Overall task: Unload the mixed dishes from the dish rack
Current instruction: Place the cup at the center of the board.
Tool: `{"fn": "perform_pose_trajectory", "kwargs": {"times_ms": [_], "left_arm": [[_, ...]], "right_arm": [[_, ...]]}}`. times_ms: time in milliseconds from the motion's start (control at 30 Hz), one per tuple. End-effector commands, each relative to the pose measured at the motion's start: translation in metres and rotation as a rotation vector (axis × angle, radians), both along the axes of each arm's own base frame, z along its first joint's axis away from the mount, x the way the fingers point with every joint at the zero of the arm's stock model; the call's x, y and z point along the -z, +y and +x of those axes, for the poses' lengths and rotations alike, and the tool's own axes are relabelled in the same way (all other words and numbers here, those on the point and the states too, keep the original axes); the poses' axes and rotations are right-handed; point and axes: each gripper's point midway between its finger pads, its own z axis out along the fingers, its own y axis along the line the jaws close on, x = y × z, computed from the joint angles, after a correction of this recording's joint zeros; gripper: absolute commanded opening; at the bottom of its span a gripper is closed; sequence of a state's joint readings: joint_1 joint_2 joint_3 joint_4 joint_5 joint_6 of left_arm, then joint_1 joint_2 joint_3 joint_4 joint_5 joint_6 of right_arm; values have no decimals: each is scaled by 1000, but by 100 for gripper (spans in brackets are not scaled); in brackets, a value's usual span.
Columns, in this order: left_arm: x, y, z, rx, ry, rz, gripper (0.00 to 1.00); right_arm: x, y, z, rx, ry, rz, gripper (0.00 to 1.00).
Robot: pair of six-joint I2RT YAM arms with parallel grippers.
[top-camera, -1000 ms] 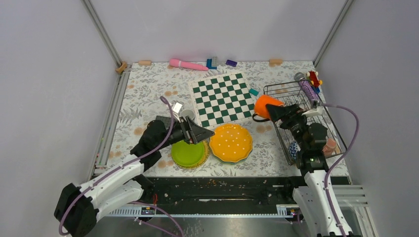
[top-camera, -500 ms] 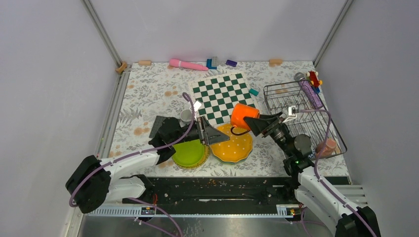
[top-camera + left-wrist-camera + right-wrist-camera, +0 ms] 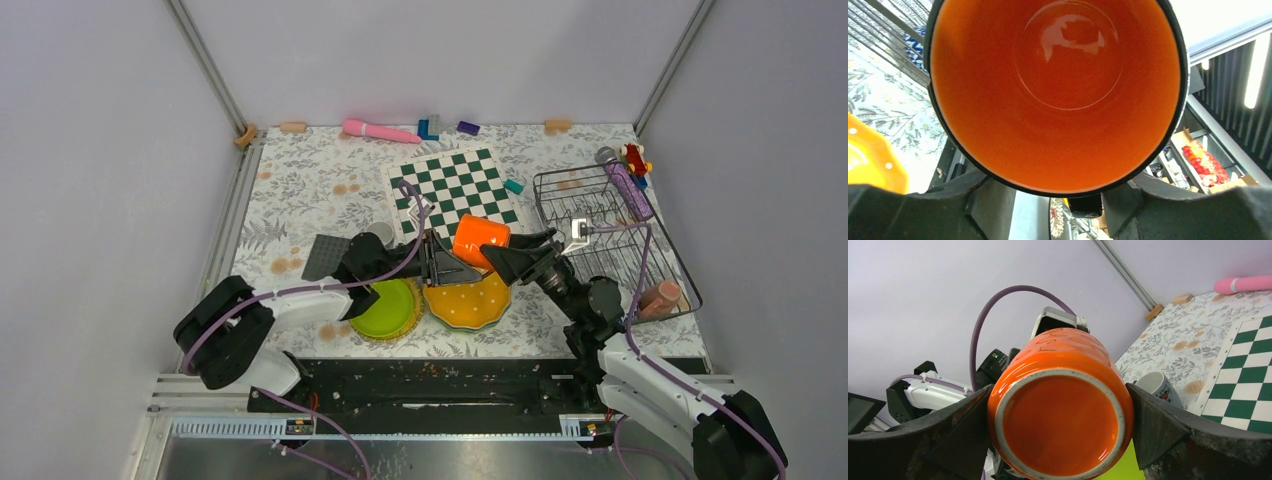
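**Item: orange cup (image 3: 480, 238), mid-air handover position.**

- Location: we found it off the table, well left of the dish rack (image 3: 688, 275), above the far edge of the orange dotted plate (image 3: 465, 300) and the near edge of the chessboard (image 3: 450, 185).
- Attitude: we noted it lying on its side. Its long axis ran roughly left to right, with the mouth facing left and the base facing right.
- Right gripper (image 3: 497, 255): we recorded its jaws spread wide, one finger against each side of the cup near the base, carrying it.
- Left gripper (image 3: 445, 265): we logged it at the cup's mouth, looking straight into the bowl. Its fingers (image 3: 983, 195) flanked the lower rim and stood partly apart. We could not tell whether they were gripping.
- Relation for the coming move: we judged the cup to lie directly between the two grippers, on their shared line, with each at one end. The left arm was nearer the bare table.
- Other stock: we counted a lime-green plate (image 3: 385, 310) left of the orange one, and a pink cup (image 3: 662, 295) in the rack.
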State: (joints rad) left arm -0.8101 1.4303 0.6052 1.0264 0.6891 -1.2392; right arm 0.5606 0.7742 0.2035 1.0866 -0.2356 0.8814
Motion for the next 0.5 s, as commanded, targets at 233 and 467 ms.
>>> {"fn": "perform_pose_trajectory", "kwargs": {"times_ms": [233,467], "left_arm": [[-45,5,-2,-19,-88,-161,35],[-42,6,-1,-31,-82,-149,6]], "right_arm": [[-14,9,-17,7,-91,56,8],[1,16,-26,2,-108,27,10]]}}
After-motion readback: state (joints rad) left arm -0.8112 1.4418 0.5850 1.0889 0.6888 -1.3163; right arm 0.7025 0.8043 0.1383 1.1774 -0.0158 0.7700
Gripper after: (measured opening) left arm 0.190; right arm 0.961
